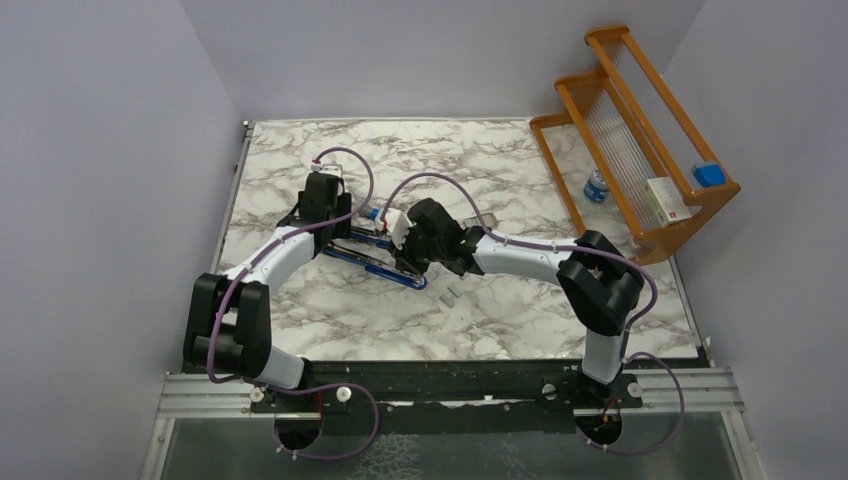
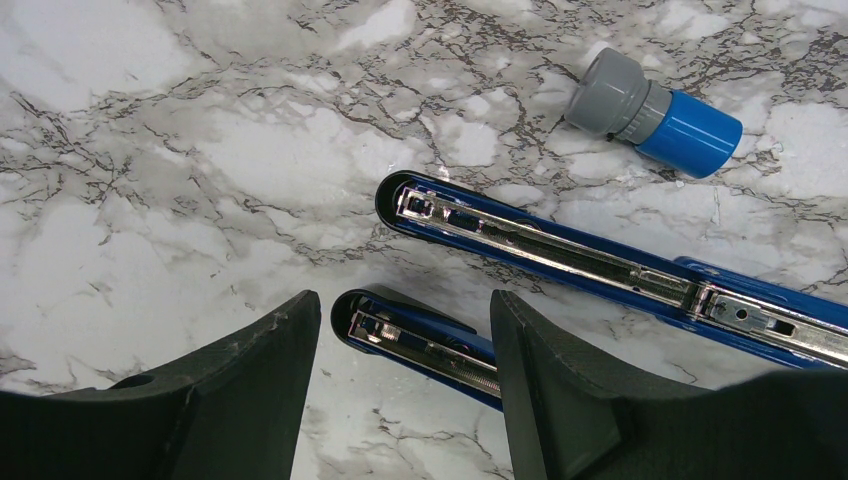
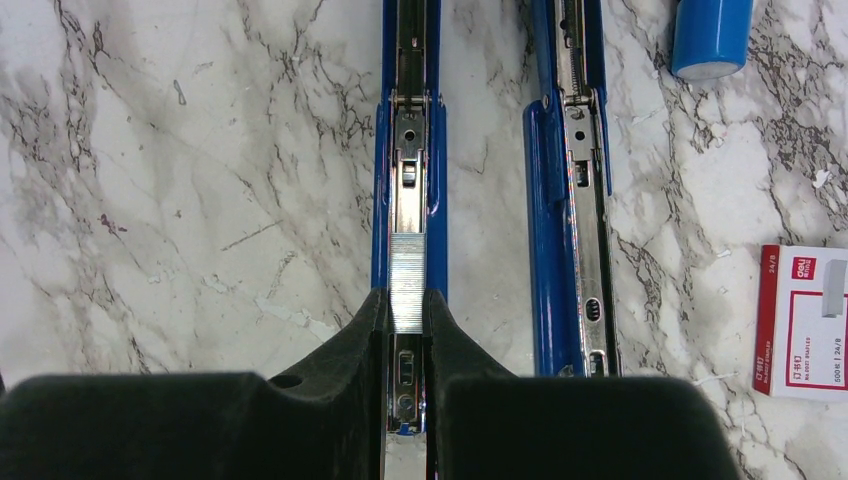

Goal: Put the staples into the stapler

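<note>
White staples box (image 3: 800,320) — red "deli" logo, "24/6" printed along its edge.

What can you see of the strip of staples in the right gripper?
The strip of staples is a short, silvery, finely ribbed metal bar that looks intact. The right gripper pinches its near end between black fingertips. The strip runs lengthwise directly over the metal channel of the blue stapler, which lies opened flat on the marble table. Whether it is fully seated in the channel cannot be told.
</note>
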### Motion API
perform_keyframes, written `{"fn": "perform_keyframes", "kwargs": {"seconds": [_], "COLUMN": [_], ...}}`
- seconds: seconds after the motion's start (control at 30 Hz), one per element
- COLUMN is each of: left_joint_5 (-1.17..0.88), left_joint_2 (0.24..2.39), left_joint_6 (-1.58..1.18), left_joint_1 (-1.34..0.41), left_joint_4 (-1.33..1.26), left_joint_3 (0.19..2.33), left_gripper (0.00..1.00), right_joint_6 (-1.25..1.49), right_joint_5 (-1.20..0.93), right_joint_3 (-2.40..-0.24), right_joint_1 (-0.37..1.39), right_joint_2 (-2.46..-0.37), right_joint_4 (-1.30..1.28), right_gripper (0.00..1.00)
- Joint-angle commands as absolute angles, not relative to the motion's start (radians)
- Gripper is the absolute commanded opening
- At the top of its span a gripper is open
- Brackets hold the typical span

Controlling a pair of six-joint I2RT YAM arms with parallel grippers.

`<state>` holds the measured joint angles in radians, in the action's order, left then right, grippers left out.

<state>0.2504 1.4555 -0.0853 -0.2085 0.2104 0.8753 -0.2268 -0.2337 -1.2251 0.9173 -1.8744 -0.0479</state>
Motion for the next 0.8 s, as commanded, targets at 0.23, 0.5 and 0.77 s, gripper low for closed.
{"fn": "perform_keyframes", "kwargs": {"seconds": [0.23,0.5,0.77], "left_joint_5": [0.229,0.229,0.227], "left_joint_2": [1.435,1.436,1.435], "left_joint_6": [-0.075,-0.075,-0.076], "left_joint_1": [-0.199,-0.199,-0.199], "left_joint_4": [0.189,0.189,0.187], "left_joint_3": [0.863,0.863,0.861], "left_gripper": [0.66,0.66,0.66], "right_joint_6": [-0.239,-0.236,-0.236], "right_joint_5": [-0.24,-0.224,-0.224], "right_joint_3": [-1.242,-1.246,-1.25], "right_joint_1": [0.925,0.925,0.925], "right_joint_2": [-1.905,-1.92,-1.926], "right_joint_4": [-0.079,-0.094,-0.104], "right_gripper": [0.01,0.01,0.01]}}
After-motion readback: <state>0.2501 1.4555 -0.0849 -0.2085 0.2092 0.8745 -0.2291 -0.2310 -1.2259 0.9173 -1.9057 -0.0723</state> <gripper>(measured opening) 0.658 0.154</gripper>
